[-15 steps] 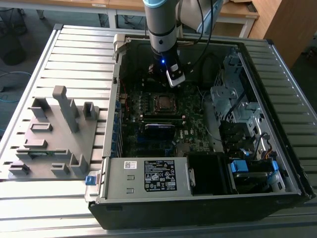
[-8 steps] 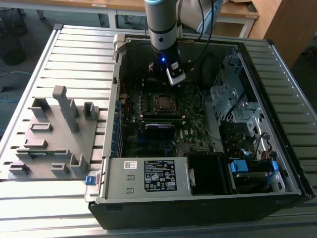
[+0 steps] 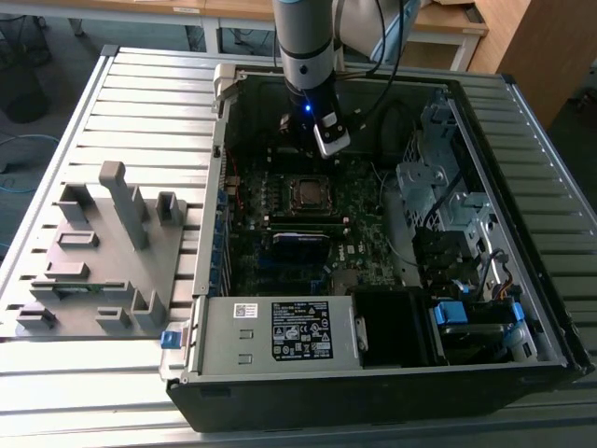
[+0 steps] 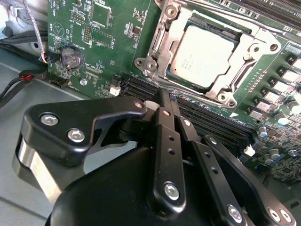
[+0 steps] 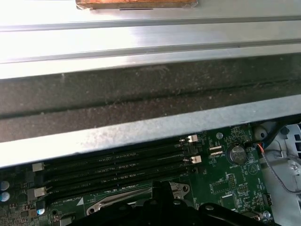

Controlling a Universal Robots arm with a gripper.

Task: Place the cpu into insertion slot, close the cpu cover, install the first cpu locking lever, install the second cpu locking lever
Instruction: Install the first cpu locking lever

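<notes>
The cpu point(image 4: 202, 54) lies flat in the insertion slot point(image 4: 175, 80), its pale metal top showing. The silver cpu cover point(image 4: 162, 47) lies down around it as a frame. Thin lever rods point(image 4: 235, 19) run along the frame's sides; I cannot tell whether they are latched. My gripper point(image 4: 167, 101) hangs over the board just beside the socket, above the memory slots. Its black fingers are shut tip to tip with nothing between them. In the exterior view the gripper point(image 3: 326, 140) hovers just behind the cpu point(image 3: 308, 191), inside the open computer case.
Long black memory slots point(image 4: 211, 122) run next to the socket. A coin battery point(image 4: 70, 56) and loose cables point(image 4: 23, 75) lie near the board's edge. The case wall point(image 5: 141, 132) stands close by. A grey fixture plate point(image 3: 103, 252) sits on the exterior view's left.
</notes>
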